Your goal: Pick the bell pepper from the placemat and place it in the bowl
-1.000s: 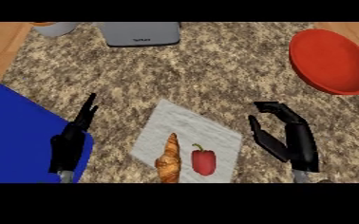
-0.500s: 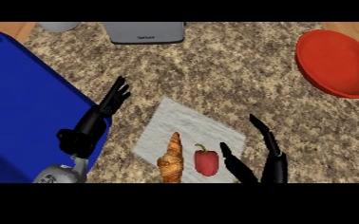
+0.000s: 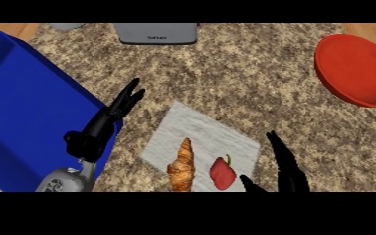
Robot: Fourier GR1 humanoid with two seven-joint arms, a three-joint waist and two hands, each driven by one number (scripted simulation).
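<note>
We see a speckled counter [image 3: 242, 74] with a large blue tray [image 3: 37, 124] filling its left side and the red bowl [image 3: 349, 69] at the far right edge, partly cut off. A grey appliance [image 3: 156, 32] sits at the top edge. Nearer the middle lies the pale grey placemat [image 3: 202, 139], and on it a croissant [image 3: 182, 167] just left of the red bell pepper [image 3: 223, 173], the two close but apart. Our left hand [image 3: 103, 127] rests over the tray's edge, fingers straight and spread. Our right hand [image 3: 283, 172] hangs just right of the pepper with fingers extended and the thumb set apart; it grips nothing. We judge the main risk to be the tight spacing: closing in from the right could push the pepper into the croissant or slide it on the mat. The bowl is well apart, so a shallow hold could slip on the way across.
</note>
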